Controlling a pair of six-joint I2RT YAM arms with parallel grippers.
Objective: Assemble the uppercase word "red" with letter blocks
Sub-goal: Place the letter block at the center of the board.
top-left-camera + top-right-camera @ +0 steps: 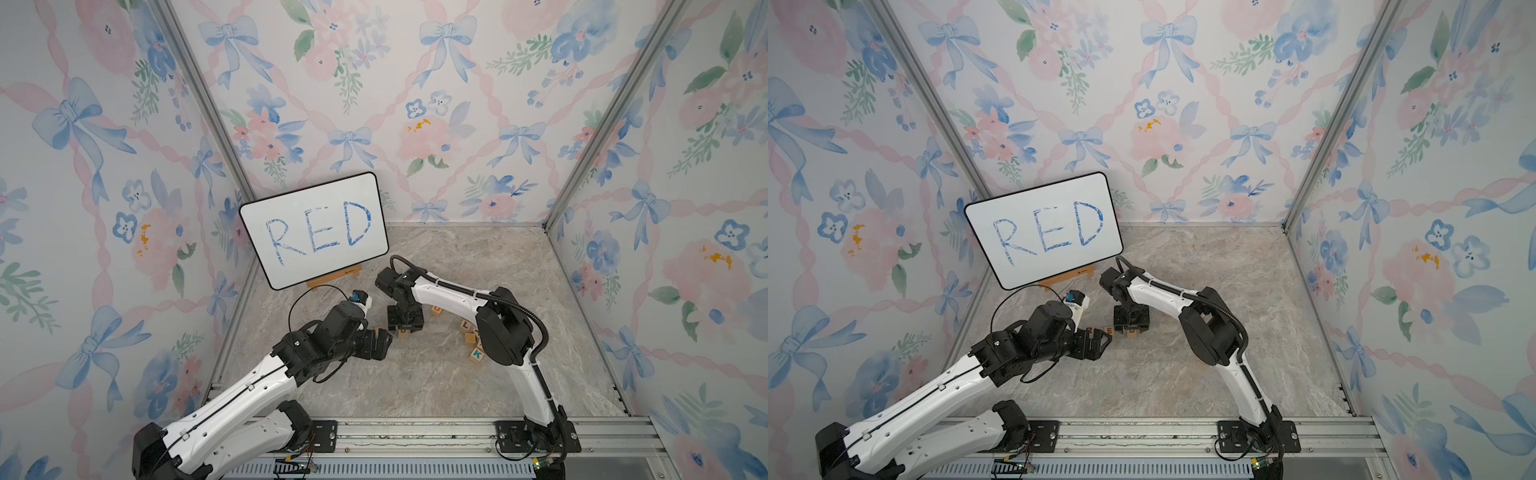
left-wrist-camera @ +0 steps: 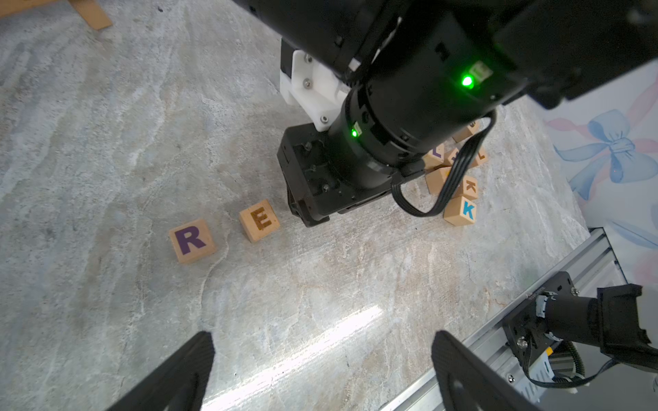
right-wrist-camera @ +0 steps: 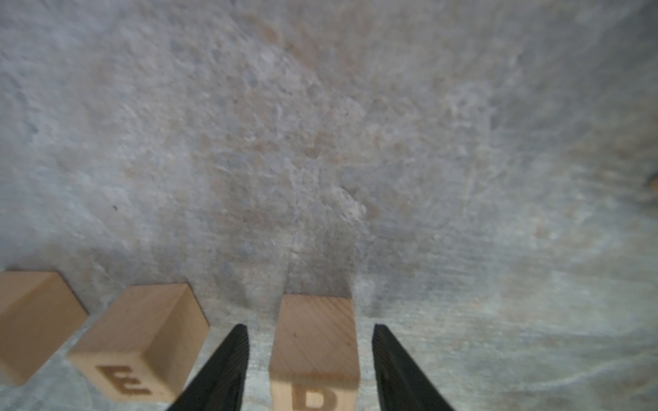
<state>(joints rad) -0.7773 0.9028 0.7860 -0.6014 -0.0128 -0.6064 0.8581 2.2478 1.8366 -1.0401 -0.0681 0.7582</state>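
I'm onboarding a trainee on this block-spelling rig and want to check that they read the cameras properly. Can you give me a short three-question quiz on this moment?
1. True or false: the D block stands between the jaws of the right gripper, with a gap visible on each side.
2. The E block lies: A) on top of the D block; B) between the D block and the R block; C) alone, far from both.
3. Fill in: the whiteboard reads ___.
Key: 1 true; 2 B; 3 RED.
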